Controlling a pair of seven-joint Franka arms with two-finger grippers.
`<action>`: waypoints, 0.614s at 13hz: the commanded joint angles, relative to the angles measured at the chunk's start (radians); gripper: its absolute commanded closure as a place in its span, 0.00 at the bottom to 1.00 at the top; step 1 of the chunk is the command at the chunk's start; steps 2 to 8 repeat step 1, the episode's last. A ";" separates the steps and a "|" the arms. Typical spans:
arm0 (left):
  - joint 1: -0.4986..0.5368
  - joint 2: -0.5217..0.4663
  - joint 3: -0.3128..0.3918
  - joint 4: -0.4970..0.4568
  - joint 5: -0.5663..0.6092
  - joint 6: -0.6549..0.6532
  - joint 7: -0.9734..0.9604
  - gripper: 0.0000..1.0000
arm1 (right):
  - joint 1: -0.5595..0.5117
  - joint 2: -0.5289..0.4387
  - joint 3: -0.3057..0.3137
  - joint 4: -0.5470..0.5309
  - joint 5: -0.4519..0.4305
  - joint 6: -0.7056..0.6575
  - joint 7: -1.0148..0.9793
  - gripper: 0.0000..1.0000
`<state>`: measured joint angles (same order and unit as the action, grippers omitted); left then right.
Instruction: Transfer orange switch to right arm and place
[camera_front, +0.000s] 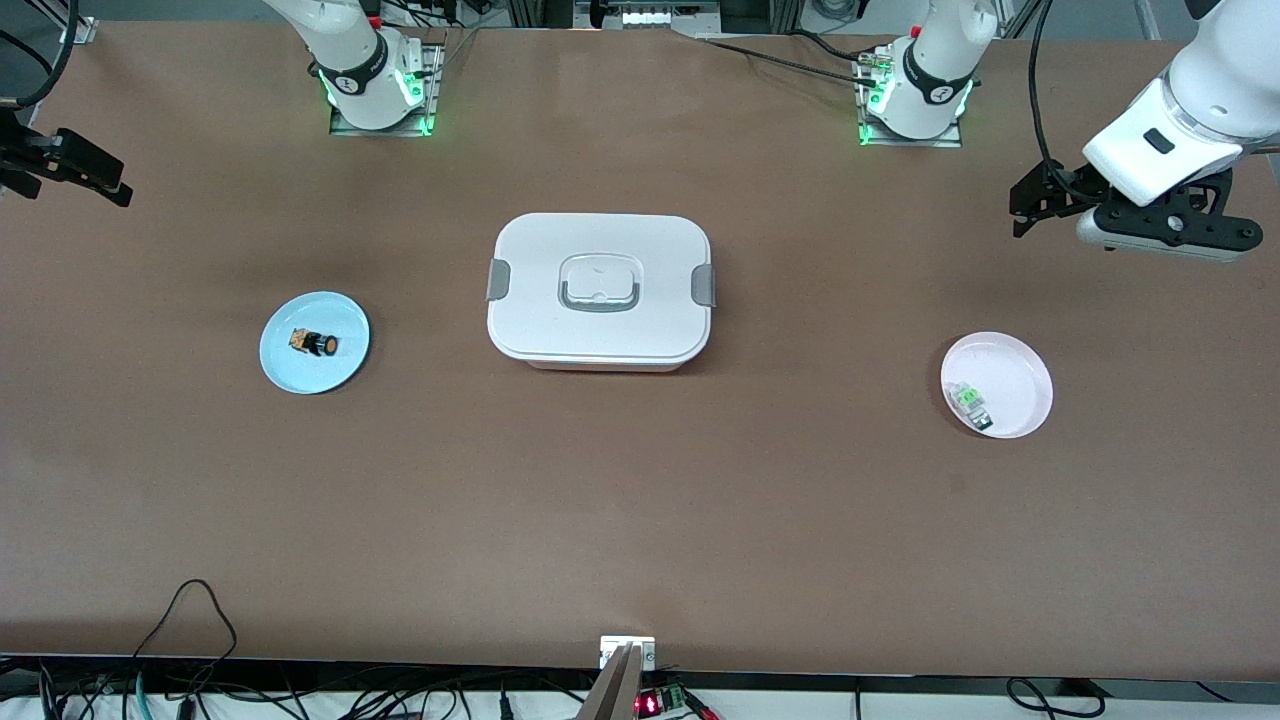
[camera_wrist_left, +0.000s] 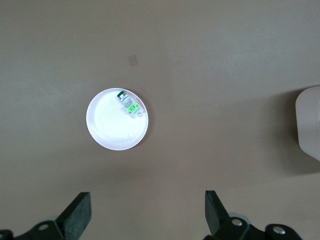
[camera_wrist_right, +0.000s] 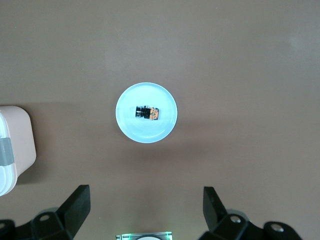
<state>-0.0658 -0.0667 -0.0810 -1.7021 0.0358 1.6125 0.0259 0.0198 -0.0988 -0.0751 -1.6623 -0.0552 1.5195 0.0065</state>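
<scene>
Brown tabletop carries three things in a row across its middle. At the centre sits a white rectangular lunch box with rounded corners, grey clips at its two short ends and a grey handle set flat into its closed lid. Toward the right arm's end of the table lies a round pale blue plate, and on it rests the orange switch, a tiny black blocky part with an orange end, lying on its side near the plate's middle. Toward the left arm's end lies a round pale pink plate, holding a small green-and-clear component close to its rim.

Right gripper hangs high in the air, over the bare table just beside the blue plate. Its two black fingers stand wide apart and grasp nothing; the switch shows between them in the right wrist view, well below. In the front view only a dark part of this arm shows at the picture's edge.

Left gripper hangs high over the table near the pink plate, toward its own end. Its black fingers are likewise spread wide and empty, with the pink plate and the green component in sight below them.
</scene>
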 joint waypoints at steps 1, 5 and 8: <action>0.001 0.005 -0.003 0.021 0.012 -0.017 -0.006 0.00 | 0.002 -0.009 0.000 0.009 0.012 -0.018 -0.013 0.00; 0.001 0.005 -0.003 0.021 0.012 -0.017 -0.006 0.00 | 0.002 -0.009 0.000 0.009 0.012 -0.018 -0.013 0.00; 0.001 0.005 -0.003 0.021 0.012 -0.017 -0.006 0.00 | 0.002 -0.009 0.000 0.009 0.012 -0.018 -0.013 0.00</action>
